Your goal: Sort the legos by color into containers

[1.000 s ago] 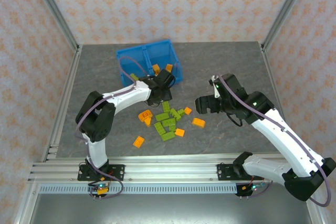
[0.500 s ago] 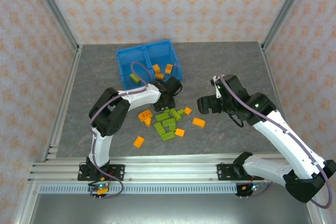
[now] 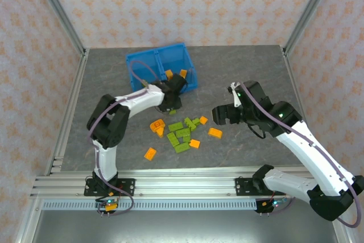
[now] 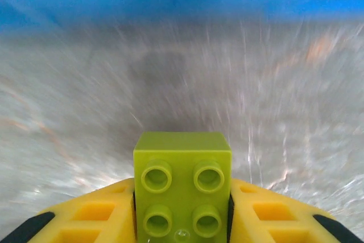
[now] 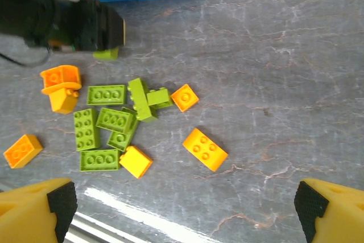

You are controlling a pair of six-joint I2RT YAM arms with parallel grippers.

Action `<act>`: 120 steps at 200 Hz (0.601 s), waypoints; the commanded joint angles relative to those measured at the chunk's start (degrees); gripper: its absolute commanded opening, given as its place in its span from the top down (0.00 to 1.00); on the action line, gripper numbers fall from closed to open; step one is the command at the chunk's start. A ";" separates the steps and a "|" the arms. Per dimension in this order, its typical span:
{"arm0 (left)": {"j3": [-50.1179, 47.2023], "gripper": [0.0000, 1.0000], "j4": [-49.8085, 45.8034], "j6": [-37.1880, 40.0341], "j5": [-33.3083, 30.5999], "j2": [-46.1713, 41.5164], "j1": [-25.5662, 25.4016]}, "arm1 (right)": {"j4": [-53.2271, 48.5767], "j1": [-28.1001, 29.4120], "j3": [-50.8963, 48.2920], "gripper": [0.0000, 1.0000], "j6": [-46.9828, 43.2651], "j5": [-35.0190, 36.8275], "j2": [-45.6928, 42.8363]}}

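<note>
- Just in front of the blue bin [image 3: 142, 55], our left tool [image 3: 172, 102] has gone from half spread to pressed in on a lime green brick [image 4: 182, 189]. The left wrist view shows the brick studs-up, pinched between the two yellow fingers [image 4: 94, 220].
- Half a second ago this tool was already just in front of the bin. Now it is still close to the bin's front wall, which runs blue across the top of a motion-streaked wrist picture.
- We judge the pick done and the carry begun. We cannot tell whether the brick has left the tabletop [image 3: 244, 66].
- Inside the bin, three orange bricks [image 3: 168, 74] lie in the right compartment, so we judge the green one belongs in the left compartment, which the left arm partly hides.
- Farther out from the bin, the remaining legos [image 3: 182, 132] lie loose on the tabletop, green mixed with orange, so most of the sorting is not yet done.
- Well to the right of the bin, our right tool [image 3: 223, 113] hangs above the tabletop with its fingers spread wide and nothing between them, as it was a second ago.
</note>
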 commanded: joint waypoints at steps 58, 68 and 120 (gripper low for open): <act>15.81 0.63 -5.23 12.37 -9.73 -2.88 15.45 | 2.93 0.16 1.33 0.01 3.59 -3.16 -1.64; 17.51 0.63 -5.13 12.56 -9.68 -1.23 16.80 | 2.74 0.18 1.41 0.01 3.79 -3.04 -1.64; 27.27 0.60 -5.47 10.67 -2.34 13.67 20.99 | 1.45 0.14 2.10 0.01 4.43 -2.33 -2.00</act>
